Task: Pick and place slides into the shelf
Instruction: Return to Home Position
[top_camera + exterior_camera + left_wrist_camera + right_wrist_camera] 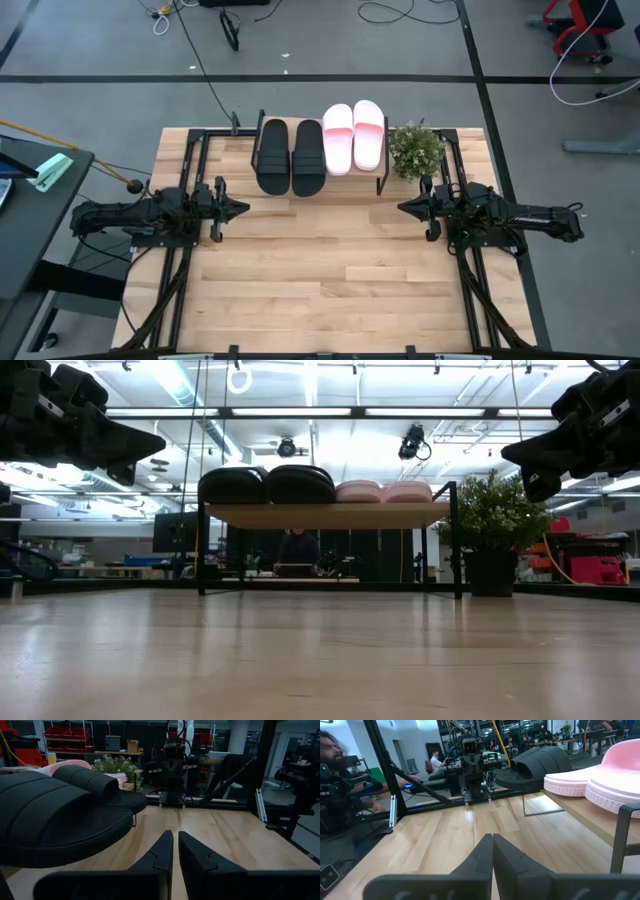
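Because the four slides covered nearly all of its top board from above, I could make out little of the shelf [330, 515] there beyond its thin black frame. The level view showed the pale wood board edge-on, with only the rounded straps and the front edges of the soles showing over it. From my left wrist the nearest of the black slides [272, 155] was cut off at the edge, and the pink slides [338, 140] were almost wholly hidden behind the black ones. From my right wrist the pink ones were cut off in turn, and a person [335, 750] beyond the worktop [330, 270] was only partly in view.

All four slides sat side by side on the shelf, which stood beyond the gap between my two end effectors. The black pair lay nearer my left end effector [240, 209] and the pink pair nearer my right end effector [405, 208]. A small leafy plant [414, 150] stood just beside the shelf on the right one's side.

The black slides were matte, with broad ribbed straps and a finely textured surface below them. The pink ones were pale and smooth, with grooved rims. The worktop was light planked wood.

Both end effectors hung above the worktop, well apart, facing each other and holding nothing. The right one's fingers were pressed together, and the left one's were all but together.
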Motion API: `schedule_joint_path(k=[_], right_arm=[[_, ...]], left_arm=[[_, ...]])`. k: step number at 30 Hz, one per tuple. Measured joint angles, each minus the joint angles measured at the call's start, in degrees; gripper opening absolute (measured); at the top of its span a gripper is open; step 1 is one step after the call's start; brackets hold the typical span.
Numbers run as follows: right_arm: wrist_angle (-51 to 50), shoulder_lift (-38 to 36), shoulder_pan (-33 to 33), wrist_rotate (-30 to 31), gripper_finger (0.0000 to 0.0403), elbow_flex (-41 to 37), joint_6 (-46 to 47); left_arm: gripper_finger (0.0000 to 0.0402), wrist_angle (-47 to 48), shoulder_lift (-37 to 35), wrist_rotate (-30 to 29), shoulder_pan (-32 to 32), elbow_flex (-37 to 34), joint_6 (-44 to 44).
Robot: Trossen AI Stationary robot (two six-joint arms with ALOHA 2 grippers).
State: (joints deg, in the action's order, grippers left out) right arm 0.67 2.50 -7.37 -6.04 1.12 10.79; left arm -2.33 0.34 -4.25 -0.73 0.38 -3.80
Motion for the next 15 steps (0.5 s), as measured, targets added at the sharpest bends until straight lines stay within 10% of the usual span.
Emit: schedule_joint_path(k=[15], right_arm=[[0.0, 0.0, 0.0, 0.01, 0.0015, 0.0, 0.0]], left_arm=[[0.003, 0.0, 0.0, -0.01, 0.02, 0.01, 0.0]])
